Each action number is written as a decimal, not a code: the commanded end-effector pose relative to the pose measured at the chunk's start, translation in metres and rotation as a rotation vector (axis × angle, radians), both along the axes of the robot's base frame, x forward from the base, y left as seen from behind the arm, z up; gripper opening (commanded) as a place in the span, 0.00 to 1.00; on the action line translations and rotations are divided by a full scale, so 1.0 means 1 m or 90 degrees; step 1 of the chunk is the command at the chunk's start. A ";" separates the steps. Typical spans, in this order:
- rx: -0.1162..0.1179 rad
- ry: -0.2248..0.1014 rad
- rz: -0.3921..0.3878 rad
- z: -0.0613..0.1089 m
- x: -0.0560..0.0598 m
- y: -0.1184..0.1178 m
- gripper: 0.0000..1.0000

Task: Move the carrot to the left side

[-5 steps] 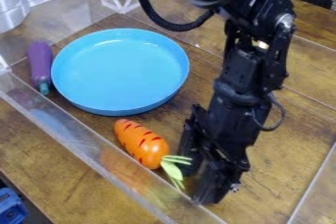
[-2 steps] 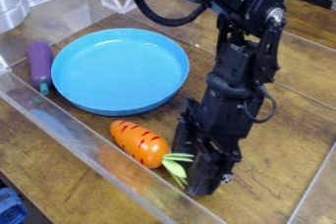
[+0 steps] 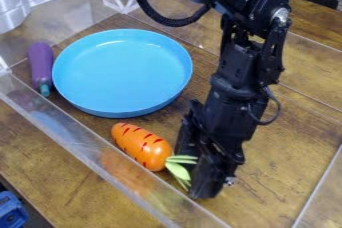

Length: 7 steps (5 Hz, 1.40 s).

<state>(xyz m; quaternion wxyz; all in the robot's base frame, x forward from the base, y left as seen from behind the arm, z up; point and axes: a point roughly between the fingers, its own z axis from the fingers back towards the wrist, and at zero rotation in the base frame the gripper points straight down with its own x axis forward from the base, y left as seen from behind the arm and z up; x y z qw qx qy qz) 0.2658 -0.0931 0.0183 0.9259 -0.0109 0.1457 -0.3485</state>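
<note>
Camera view: a black robot arm, cut off at the top edge, hides its claw (image 3: 201, 172); whether that is open, closed or gripping cannot be told. Beside it, the carrot (image 3: 143, 146), glossy orange, tapered, dark-ridged with light green leaves, lies between the smooth round blue plate (image 3: 123, 72) and a transparent wall (image 3: 114, 164), on wood-grain board (image 3: 274, 182).

A round blue plate (image 3: 123, 72) lies on the wooden worktop (image 3: 274, 162), with a purple eggplant (image 3: 42, 65) just beside it near the picture's left edge, a clear plastic wall (image 3: 80, 142) running diagonally below both, and a blue object (image 3: 11, 210), cut off by the frame, in the bottom left corner.
</note>
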 end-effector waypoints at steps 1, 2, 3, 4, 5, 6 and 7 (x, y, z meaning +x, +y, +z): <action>-0.002 -0.014 0.007 0.008 0.006 0.018 1.00; 0.000 -0.011 0.007 0.008 0.004 0.023 1.00; 0.000 -0.011 0.010 0.008 0.003 0.026 0.00; 0.001 -0.013 0.012 0.008 0.003 0.029 1.00; 0.003 -0.015 0.015 0.009 0.002 0.031 0.00; 0.004 -0.017 0.019 0.009 0.001 0.033 0.00; 0.006 -0.018 0.024 0.010 0.000 0.035 0.00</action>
